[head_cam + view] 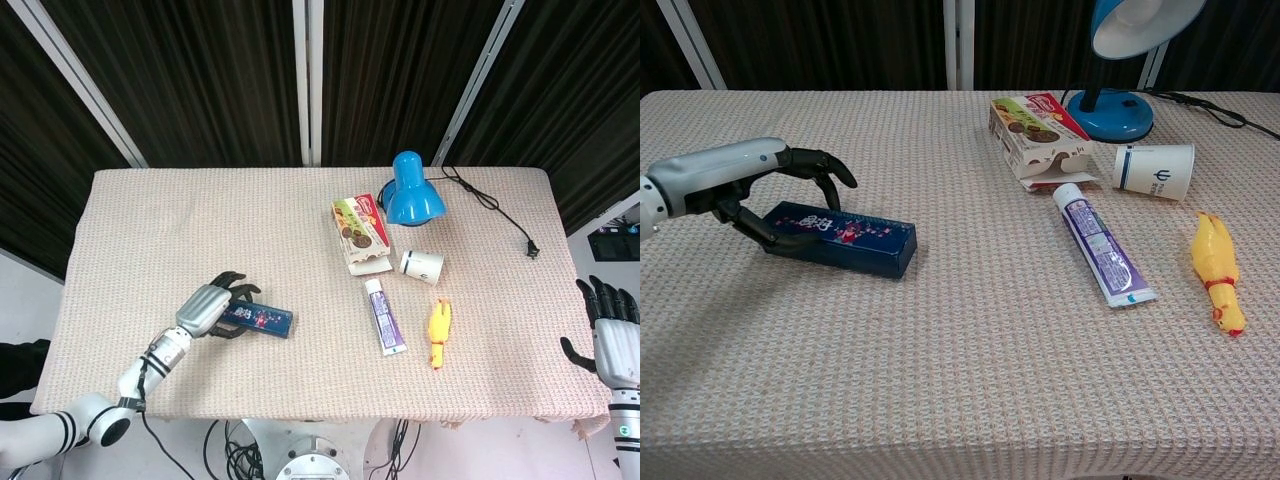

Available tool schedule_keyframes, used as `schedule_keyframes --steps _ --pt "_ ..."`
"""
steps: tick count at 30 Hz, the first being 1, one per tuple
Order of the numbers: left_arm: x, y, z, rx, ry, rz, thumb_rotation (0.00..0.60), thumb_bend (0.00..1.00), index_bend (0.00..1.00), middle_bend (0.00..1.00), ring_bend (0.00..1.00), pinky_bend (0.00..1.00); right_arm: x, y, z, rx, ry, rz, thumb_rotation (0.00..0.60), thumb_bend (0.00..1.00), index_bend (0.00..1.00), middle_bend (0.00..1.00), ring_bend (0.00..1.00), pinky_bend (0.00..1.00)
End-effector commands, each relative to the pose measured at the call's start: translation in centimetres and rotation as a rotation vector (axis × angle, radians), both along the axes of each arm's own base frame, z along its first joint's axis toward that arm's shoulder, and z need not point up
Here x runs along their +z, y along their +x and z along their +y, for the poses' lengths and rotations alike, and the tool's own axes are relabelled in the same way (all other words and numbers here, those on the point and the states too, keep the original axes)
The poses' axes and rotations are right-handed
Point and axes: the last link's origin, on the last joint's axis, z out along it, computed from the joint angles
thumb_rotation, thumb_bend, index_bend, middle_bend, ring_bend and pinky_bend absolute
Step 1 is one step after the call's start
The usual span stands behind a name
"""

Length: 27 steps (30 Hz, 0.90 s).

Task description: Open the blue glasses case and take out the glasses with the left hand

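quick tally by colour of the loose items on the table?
Blue: 2, glasses case, desk lamp
White: 1, paper cup
Purple: 1, toothpaste tube
Yellow: 1, rubber chicken
Multicolour: 1, snack box
Total: 6
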Motion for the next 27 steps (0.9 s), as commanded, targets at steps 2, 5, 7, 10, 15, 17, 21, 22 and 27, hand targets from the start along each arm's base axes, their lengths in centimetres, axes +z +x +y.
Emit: schedule_keyframes --steps 2,5,7,10,15,17,21,22,27 --pt "0.01 0.12 0.07 0.03 -0.016 -0.02 0.6 0.41 0.25 0.52 0.11 0.09 -0.03 0.05 -0.02 0.002 0.001 0.0 0.6 0.23 0.0 0.0 0.0 0.0" --pt "0.05 0.16 0.18 0.057 -0.03 -0.034 0.6 0.41 0.25 0.54 0.12 0.09 -0.06 0.12 -0.06 0.005 0.001 -0.001 0.6 0.23 0.0 0.0 0.0 0.0" --pt "0.08 0.15 0.22 0.071 -0.036 -0.038 0.6 0.41 0.25 0.55 0.13 0.09 -0.07 0.14 -0.09 0.008 0.0 -0.002 0.6 0.23 0.0 0.0 0.0 0.0" --pt "0.1 0.22 0.26 0.083 -0.04 -0.04 0.6 0.41 0.25 0.56 0.14 0.09 -0.09 0.09 -0.11 0.008 0.001 -0.002 0.6 0.22 0.0 0.0 0.0 0.0" --pt "0.0 0.32 0.27 0.107 -0.05 -0.048 0.6 0.41 0.26 0.59 0.16 0.09 -0.09 0.09 -0.11 0.01 -0.001 -0.002 0.6 0.21 0.0 0.0 0.0 0.0" --pt "0.01 0.4 0.31 0.117 -0.047 -0.059 0.6 0.41 0.27 0.61 0.17 0.1 -0.08 0.1 -0.1 0.011 -0.002 -0.002 0.6 0.21 0.0 0.0 0.0 0.0" --pt "0.06 0.6 0.38 0.131 -0.033 -0.08 0.6 0.42 0.29 0.65 0.2 0.1 -0.05 0.11 -0.08 0.013 -0.004 -0.001 0.6 0.21 0.0 0.0 0.0 0.0" --pt "0.06 0.63 0.37 0.133 -0.033 -0.082 0.6 0.42 0.29 0.66 0.21 0.1 -0.05 0.1 -0.07 0.013 -0.005 -0.001 0.6 0.21 0.0 0.0 0.0 0.0" --pt "0.06 0.64 0.45 0.146 -0.025 -0.089 0.6 0.44 0.3 0.69 0.23 0.1 -0.13 0.06 -0.05 0.012 -0.003 -0.001 0.6 0.21 0.0 0.0 0.0 0.0"
